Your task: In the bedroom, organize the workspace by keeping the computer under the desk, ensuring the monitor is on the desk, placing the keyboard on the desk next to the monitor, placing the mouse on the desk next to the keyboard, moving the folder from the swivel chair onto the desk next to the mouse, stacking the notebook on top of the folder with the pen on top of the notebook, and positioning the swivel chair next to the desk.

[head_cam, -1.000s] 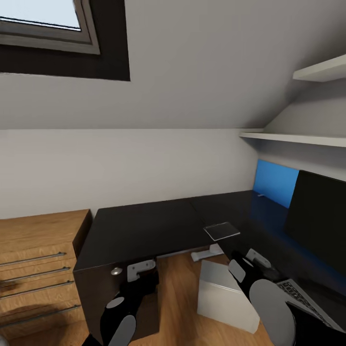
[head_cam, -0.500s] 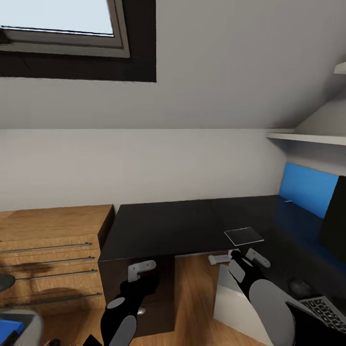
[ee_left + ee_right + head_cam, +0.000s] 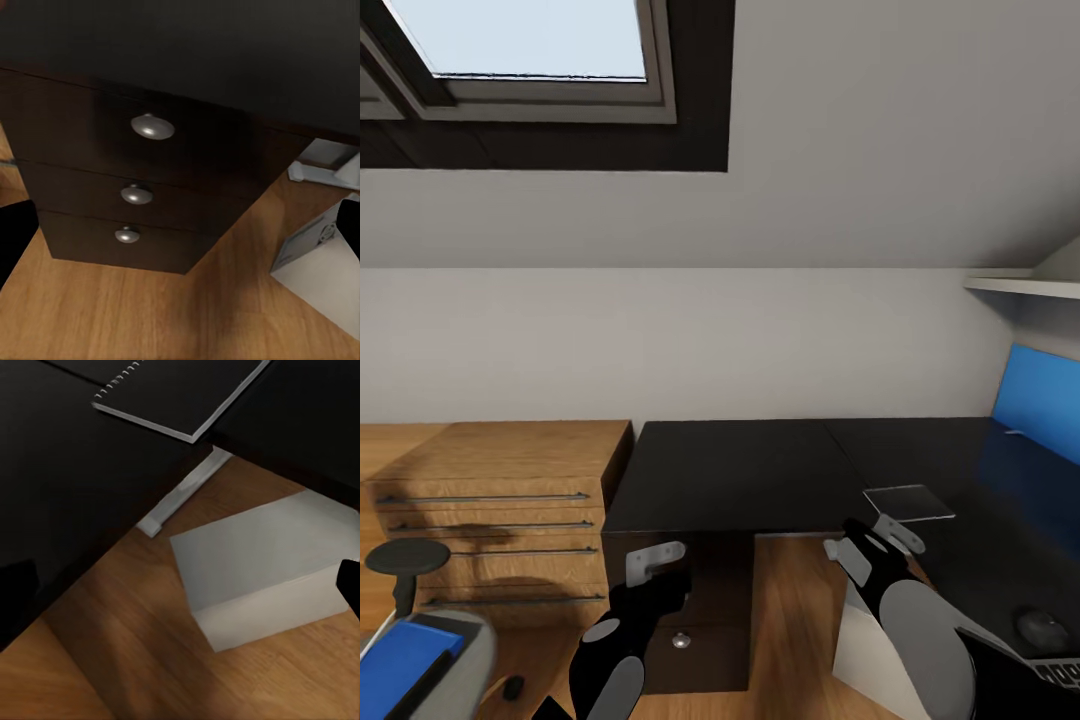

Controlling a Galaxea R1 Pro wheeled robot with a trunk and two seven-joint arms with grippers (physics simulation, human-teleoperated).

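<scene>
Bedroom corner under a sloped ceiling with a skylight (image 3: 530,40). The desk (image 3: 760,470), black and L-shaped, fills the centre and right of the head view; its drawer unit (image 3: 142,195) with three silver knobs stands on the wood floor (image 3: 790,610). A light wood cabinet (image 3: 500,510) with bar handles stands just beside the desk's left end. The computer (image 3: 255,570), a pale grey box, sits on the floor under the desk edge, near a white desk leg (image 3: 184,495). The swivel chair (image 3: 420,640) shows at lower left, the blue folder (image 3: 405,665) lying on its seat, well apart from both grippers. The notebook (image 3: 908,500) lies flat on the desk, just beyond the right gripper (image 3: 870,540). A dark mouse (image 3: 1043,628) rests on the desk at far right. The left gripper (image 3: 655,562) hangs before the drawer unit. Both grippers hold nothing, their fingers spread apart.
</scene>
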